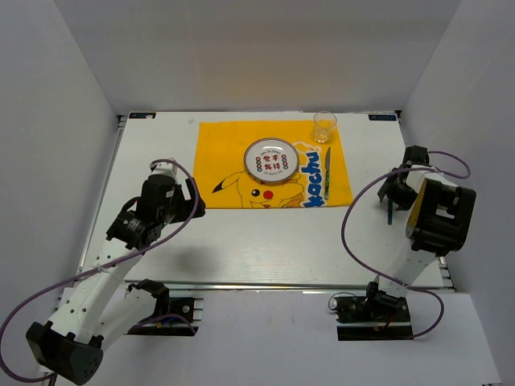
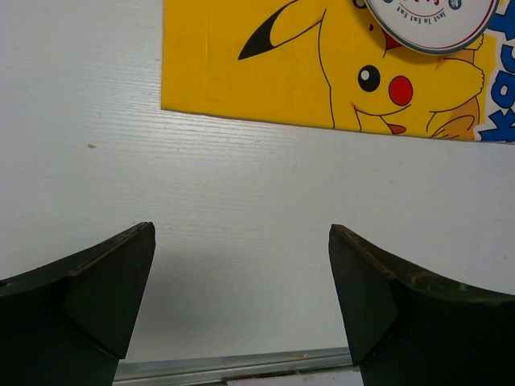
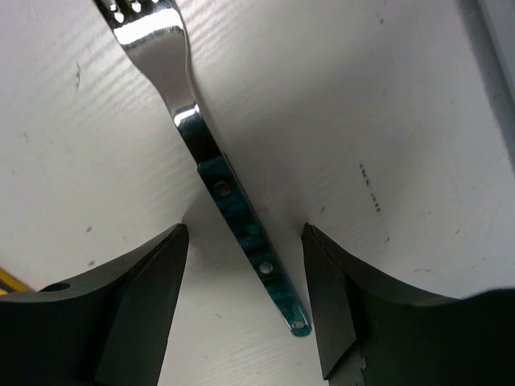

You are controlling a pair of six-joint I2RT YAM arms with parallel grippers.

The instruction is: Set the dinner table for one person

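The white dinner table (image 1: 265, 241) carries a yellow Pikachu mat (image 1: 217, 153) with a round printed plate (image 1: 271, 161) on it. A clear glass (image 1: 324, 126) stands at the mat's far right corner. A teal-handled utensil (image 1: 328, 173) lies on the mat to the right of the plate. A fork (image 3: 233, 205) with a teal handle lies on the bare table to the right of the mat (image 1: 387, 213). My right gripper (image 3: 245, 233) is open and straddles the fork's handle, fingertips down at the table. My left gripper (image 2: 241, 233) is open and empty over bare table (image 2: 241, 177), near the mat's front left corner (image 2: 241, 64).
The table's metal front rail (image 2: 233, 368) lies just below the left gripper. White walls enclose the table on three sides. The right rail (image 3: 491, 48) runs close beside the fork. The plate's edge shows at the top of the left wrist view (image 2: 434, 20).
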